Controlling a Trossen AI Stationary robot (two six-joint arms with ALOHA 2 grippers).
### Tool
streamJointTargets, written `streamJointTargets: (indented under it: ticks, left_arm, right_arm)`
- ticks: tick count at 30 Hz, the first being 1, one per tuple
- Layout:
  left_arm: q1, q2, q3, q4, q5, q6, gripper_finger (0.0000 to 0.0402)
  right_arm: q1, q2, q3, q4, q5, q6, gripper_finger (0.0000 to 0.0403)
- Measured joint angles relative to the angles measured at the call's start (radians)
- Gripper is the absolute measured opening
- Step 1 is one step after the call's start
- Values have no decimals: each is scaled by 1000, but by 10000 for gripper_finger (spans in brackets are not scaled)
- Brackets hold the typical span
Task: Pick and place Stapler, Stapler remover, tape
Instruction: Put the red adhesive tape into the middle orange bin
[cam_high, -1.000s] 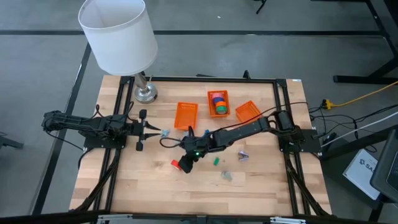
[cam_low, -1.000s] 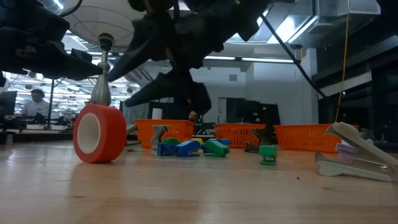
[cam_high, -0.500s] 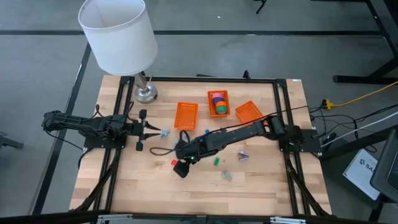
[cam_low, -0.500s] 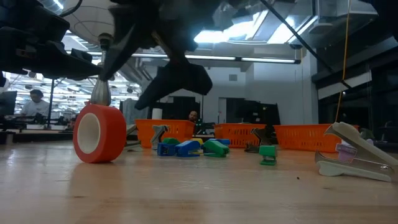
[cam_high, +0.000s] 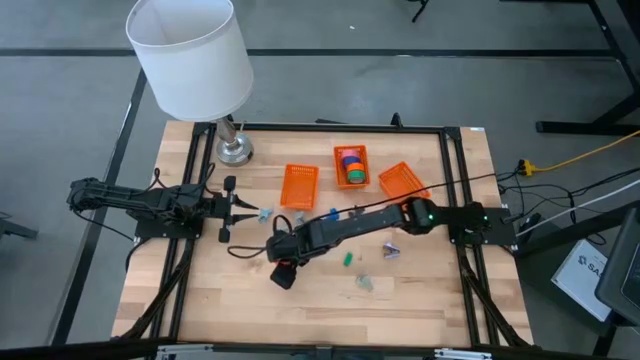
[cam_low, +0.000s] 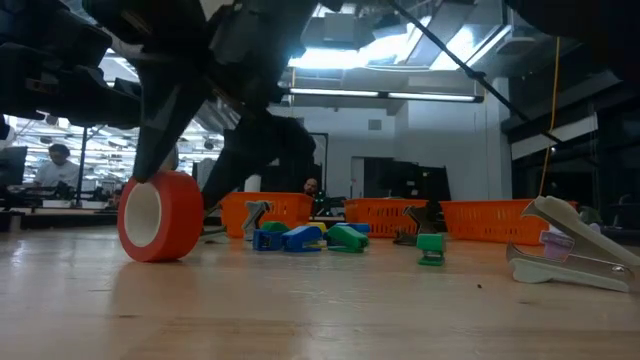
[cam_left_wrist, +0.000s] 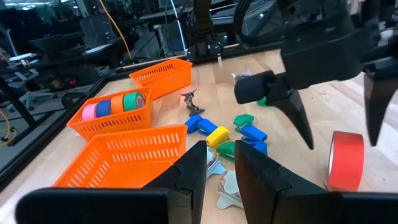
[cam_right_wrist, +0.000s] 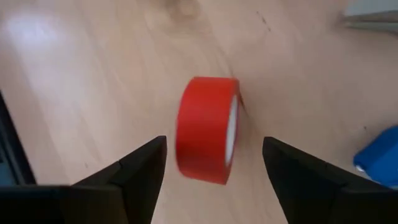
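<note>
We see the main risk in the red roll (cam_low: 160, 216): it stands on its edge on the table (cam_high: 330, 300), so it can roll. If our right gripper (cam_right_wrist: 211, 163) comes down off-centre, one finger (cam_right_wrist: 140, 174) would nudge the rim first and send the roll away toward the near edge, or tip it flat so the jaws no longer fit round it. A second risk is the loose clutter just to the right, the blue, yellow and green pieces (cam_left_wrist: 217, 134) and the small green piece (cam_high: 347, 258); a wide sweep of the forearm could scatter them.

The right arm (cam_high: 380, 214) reaches far across from its base at the right, stretched low over the middle of the table, its wrist bent down over the roll. Its jaws stand a little over half open, one finger on each side of the roll, with clear wood between each finger and the tape. It holds nothing.

The left arm (cam_high: 150, 200) waits at the left side, level, pointing right. The left gripper (cam_left_wrist: 217, 171) has its fingers nearly together with a slim gap, and nothing between them.

The other rolls (cam_high: 350, 165) sit in the middle basket (cam_high: 362, 152) at the far side, between two more baskets (cam_high: 299, 184). A stapler remover (cam_low: 565, 250) lies to the right.
</note>
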Motion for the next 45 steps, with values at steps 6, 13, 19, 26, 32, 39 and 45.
streamJointTargets:
  ticks: [6, 13, 19, 26, 32, 39, 45]
  left_arm:
    - [0, 0, 0, 0, 0, 0, 77]
    - [0, 0, 0, 0, 0, 0, 78]
    - [0, 0, 0, 0, 0, 0, 78]
    - [0, 0, 0, 0, 0, 0, 77]
    - [0, 0, 0, 0, 0, 0, 79]
    - [0, 0, 0, 0, 0, 0, 77]
    - [0, 0, 0, 0, 0, 0, 79]
  right_arm:
    - [-9, 5, -4, -12, 0, 12, 263]
    - [-20, 5, -5, -27, 15, 53, 174]
    - [-29, 5, -6, -27, 23, 86, 106]
    - [-68, -2, 51, -133, -19, 131, 106]
    - [-109, -76, 34, -246, -44, 91, 106]
    - [-141, -152, 35, -337, -45, -35, 106]
    - [-185, -210, 35, -447, -38, -85, 106]
